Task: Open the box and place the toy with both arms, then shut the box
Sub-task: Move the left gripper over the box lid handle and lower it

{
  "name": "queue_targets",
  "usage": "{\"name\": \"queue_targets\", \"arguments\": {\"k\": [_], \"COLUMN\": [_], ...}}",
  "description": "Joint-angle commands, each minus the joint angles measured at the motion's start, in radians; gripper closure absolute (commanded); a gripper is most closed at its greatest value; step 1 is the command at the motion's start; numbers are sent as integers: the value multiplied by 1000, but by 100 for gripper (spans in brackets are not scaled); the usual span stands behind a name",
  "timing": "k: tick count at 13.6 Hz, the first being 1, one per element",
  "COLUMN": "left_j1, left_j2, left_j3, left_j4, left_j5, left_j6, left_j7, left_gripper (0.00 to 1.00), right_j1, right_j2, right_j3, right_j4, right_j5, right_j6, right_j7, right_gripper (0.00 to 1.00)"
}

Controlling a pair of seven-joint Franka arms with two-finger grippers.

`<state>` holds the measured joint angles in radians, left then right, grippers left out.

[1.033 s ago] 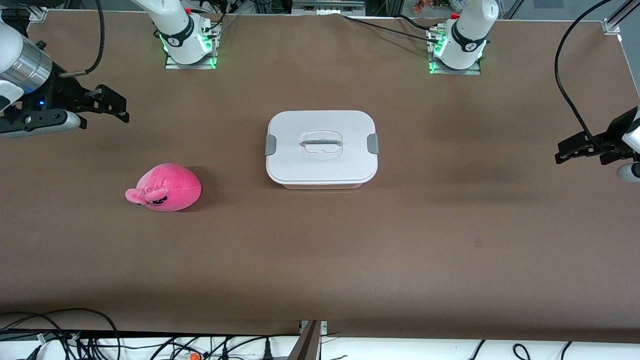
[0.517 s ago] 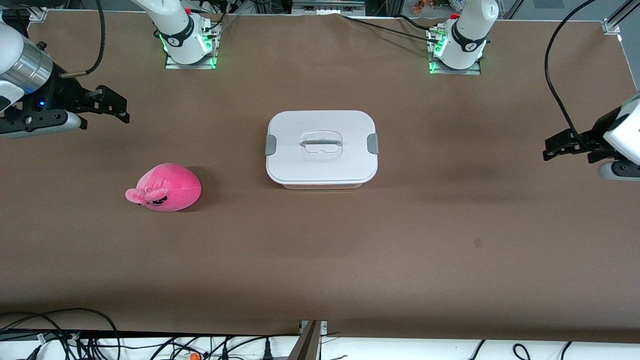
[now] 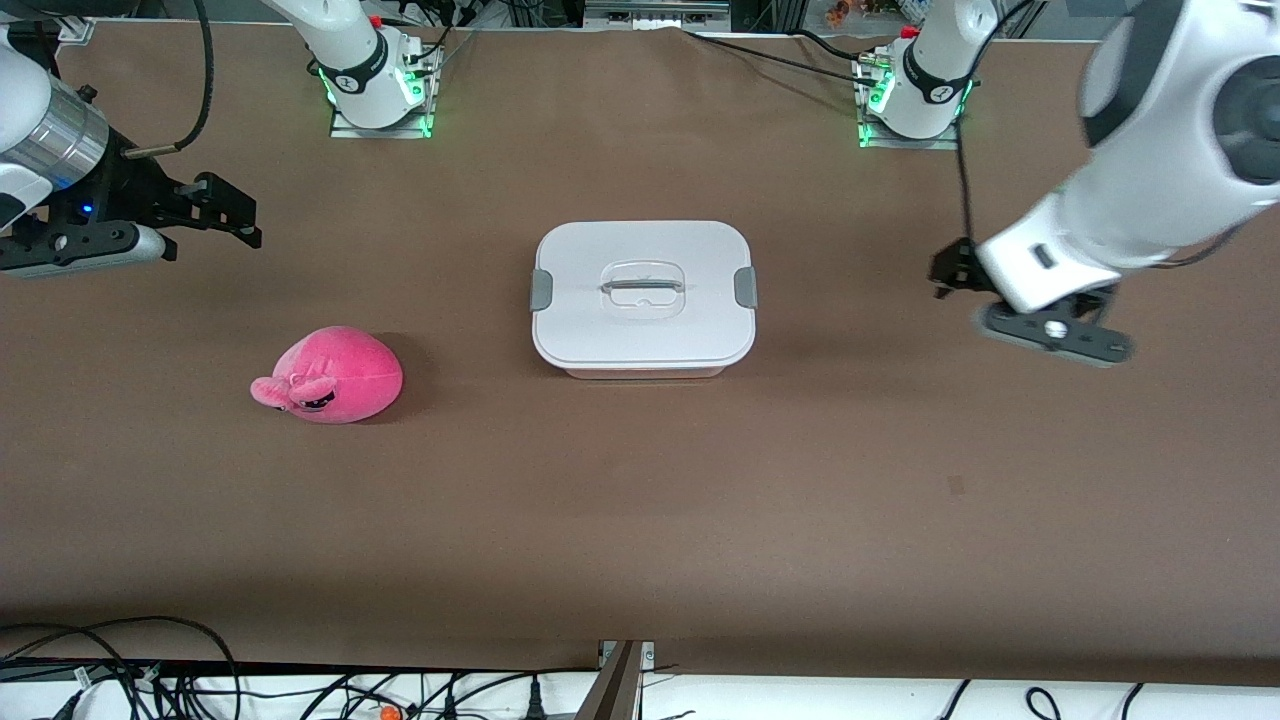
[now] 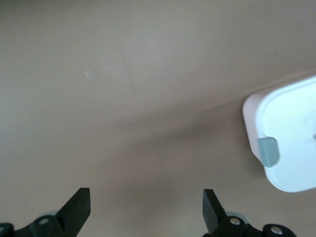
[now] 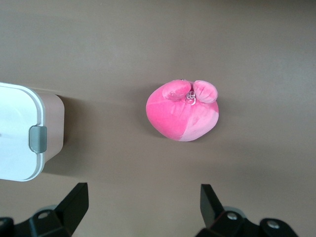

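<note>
We see the rounded, smooth-lidded plastic box [image 3: 643,298] closed mid-worktop [image 3: 640,520], the soft pink plush toy [image 3: 330,375] toward the right arm's end, and left gripper [image 4: 146,205] and right gripper [image 5: 143,202] wide open, empty.

Table [image 3: 640,520]: wide, flat, covered by a plain brown matte sheet reaching nearly every edge of the front view; a small dark mark [image 3: 956,486] on it toward the left arm's end. Base plates [image 3: 380,122]: two, metal, lit green, along the table edge farthest from the front camera. Cables [image 3: 120,670]: black, tangled, below the nearest table edge over a white surface. Light: even, overhead, soft shadows.
</note>
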<state>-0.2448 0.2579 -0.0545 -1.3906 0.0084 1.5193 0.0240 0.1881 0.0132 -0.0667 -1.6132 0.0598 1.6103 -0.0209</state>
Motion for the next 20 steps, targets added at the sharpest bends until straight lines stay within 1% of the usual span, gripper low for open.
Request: {"name": "queue_targets", "arguments": {"k": [1, 4, 7, 10, 11, 14, 19, 20], "left_j1": [-105, -221, -342, -447, -477, -522, -559, -558], "left_j2": [18, 38, 84, 145, 168, 214, 256, 261], "left_j3": [12, 12, 12, 12, 12, 15, 13, 13], "left_j4": [22, 21, 27, 38, 39, 35, 7, -5], "left_j5": [15, -2, -36, -44, -42, -31, 79, 79], "left_j6": [-13, -16, -4, 62, 88, 189, 340, 372], "left_j7": [7, 8, 13, 25, 69, 196, 521, 581], "left_gripper": [0, 0, 0, 0, 0, 0, 0, 0], "right_j1": [7, 8, 8, 8, 8, 8, 11, 11], "right_j2": [-10, -9, -3, -3, 1, 8, 11, 11], "right_j3": [-1, -1, -1, -1, -1, -1, -1, -2], "right_j4": [-14, -14, -13, -13, -13, -14, -14, -14], "right_j5": [12, 9, 5, 5, 5, 3, -1, -1], "right_j6": [14, 11, 10, 11, 11, 13, 14, 14], "right_j7": [-1, -2, -4, -4, -4, -4, -7, -7], "right_gripper": [0, 0, 0, 0, 0, 0, 0, 0]}}
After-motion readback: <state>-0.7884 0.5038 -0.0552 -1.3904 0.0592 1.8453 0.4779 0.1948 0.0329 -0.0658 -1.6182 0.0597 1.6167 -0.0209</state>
